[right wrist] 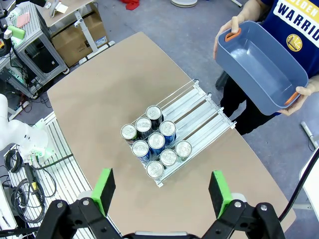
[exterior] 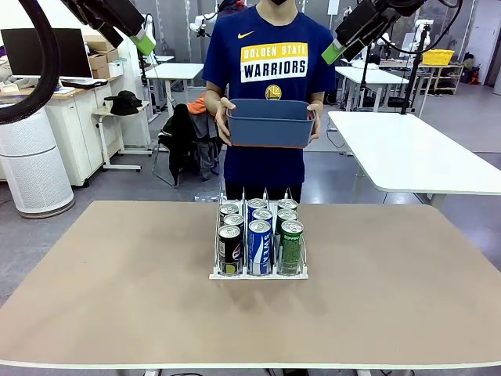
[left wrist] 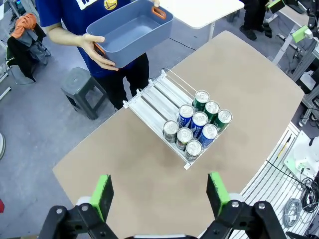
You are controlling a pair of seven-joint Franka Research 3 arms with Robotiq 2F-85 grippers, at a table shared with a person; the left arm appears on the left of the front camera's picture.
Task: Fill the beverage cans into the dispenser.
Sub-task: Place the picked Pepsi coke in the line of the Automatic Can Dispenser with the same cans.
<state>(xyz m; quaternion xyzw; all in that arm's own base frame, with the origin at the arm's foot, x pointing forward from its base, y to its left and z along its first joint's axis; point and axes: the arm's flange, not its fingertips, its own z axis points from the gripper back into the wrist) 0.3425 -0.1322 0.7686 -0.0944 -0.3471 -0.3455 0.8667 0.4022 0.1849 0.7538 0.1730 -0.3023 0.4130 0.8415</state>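
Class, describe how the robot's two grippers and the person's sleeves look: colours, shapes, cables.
The left gripper and right gripper are alike: black angular bodies with bolted joints, and jaws faced with bright green pads. A black cable loops by the left arm. The person's sleeves are short and dark blue.

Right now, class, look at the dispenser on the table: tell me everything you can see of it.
The dispenser is a low white-based rack with thin clear dividers forming three narrow lanes. It sits flat near the middle of the brown table, running lengthwise from the robot's side toward the person. Nine cans stand upright at its robot-side end, three per lane: black, blue, green. The far stretch of the lanes is bare. Nothing else touches it.
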